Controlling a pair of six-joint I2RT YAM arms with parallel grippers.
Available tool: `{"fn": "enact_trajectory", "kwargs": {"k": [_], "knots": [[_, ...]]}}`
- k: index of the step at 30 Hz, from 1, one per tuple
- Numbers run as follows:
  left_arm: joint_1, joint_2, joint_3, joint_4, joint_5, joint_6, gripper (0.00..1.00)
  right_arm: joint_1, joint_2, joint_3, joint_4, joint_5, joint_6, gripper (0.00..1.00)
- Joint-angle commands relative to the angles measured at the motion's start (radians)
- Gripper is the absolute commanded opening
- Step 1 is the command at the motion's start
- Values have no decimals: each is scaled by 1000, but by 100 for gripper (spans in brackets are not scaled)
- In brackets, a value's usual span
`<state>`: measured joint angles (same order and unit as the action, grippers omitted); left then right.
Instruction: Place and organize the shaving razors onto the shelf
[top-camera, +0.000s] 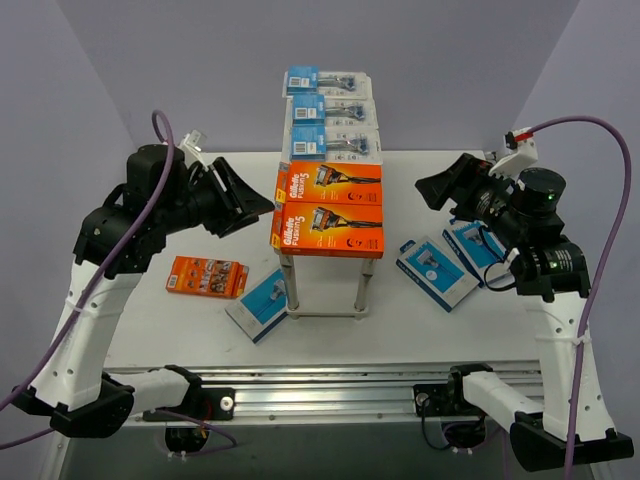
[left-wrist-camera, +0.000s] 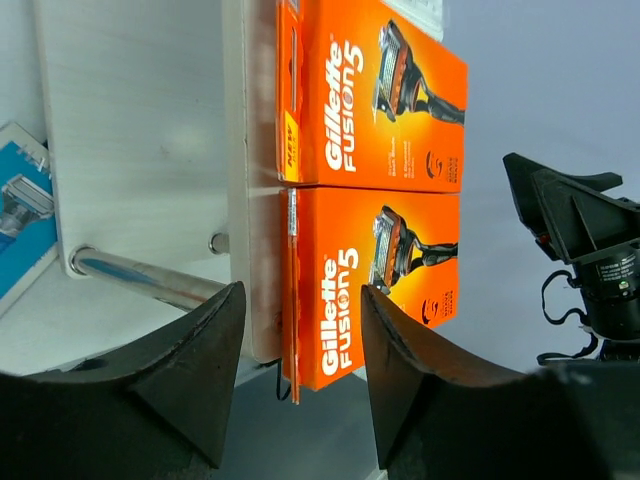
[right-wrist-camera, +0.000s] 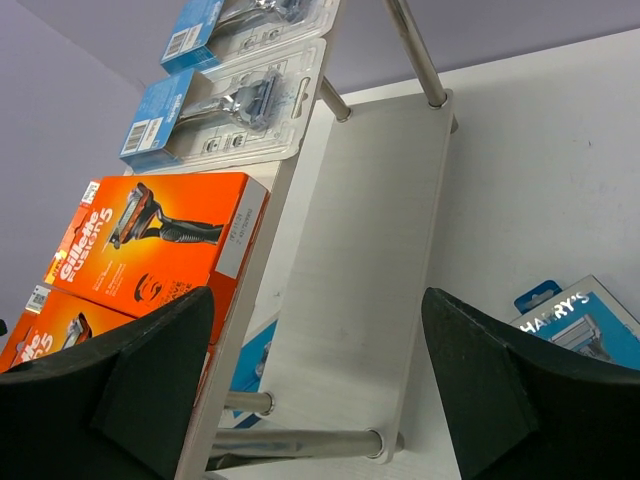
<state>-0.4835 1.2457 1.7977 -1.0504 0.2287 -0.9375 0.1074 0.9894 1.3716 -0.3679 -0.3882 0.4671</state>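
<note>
On the table (top-camera: 150, 335) just beside the shelf (right-wrist-camera: 370, 250) legs, a blue-and-white box (top-camera: 262, 303), long axis slanted; lies nearward of the left gripper (left-wrist-camera: 302, 292), spread and empty; farther from the right gripper (right-wrist-camera: 318, 295), likewise agape; beyond, orange boxes (top-camera: 330, 228) shelved.

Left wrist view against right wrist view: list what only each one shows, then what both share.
Only the left wrist view shows the right gripper, across from the shelf. Only the right wrist view shows the blue cards of the blister packs on the shelf top and the Harry's name on a blue box on the table. Both show the two orange razor boxes lying side by side on the shelf top, and the shelf's metal legs.
</note>
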Motion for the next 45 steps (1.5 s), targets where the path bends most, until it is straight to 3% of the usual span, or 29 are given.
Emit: {"fn": "enact_trajectory", "kwargs": {"k": [1,6,10,13,18,23,28,45], "knots": [[71,-72,0,30,46,43,58,5,29,90,-15,20,-2,82],[252,-109,-24,3,86,181,60,-8,112,279,-155,118,8,86],[260,-147,-55,16,-113,293,61,-8,182,516,-252,152,45,96],[284,-198,-130,91,-170,319,63,-8,210,569,-278,164,73,100],[322,-249,-332,259,-272,403,64,-8,236,592,-279,176,100,100],[385,-235,-446,366,-253,483,66,-11,250,598,-287,242,97,100],[410,-209,-494,432,-278,548,66,-14,230,587,-249,296,96,100],[411,-166,-646,555,-252,539,66,-9,219,615,-261,353,77,100]]}}
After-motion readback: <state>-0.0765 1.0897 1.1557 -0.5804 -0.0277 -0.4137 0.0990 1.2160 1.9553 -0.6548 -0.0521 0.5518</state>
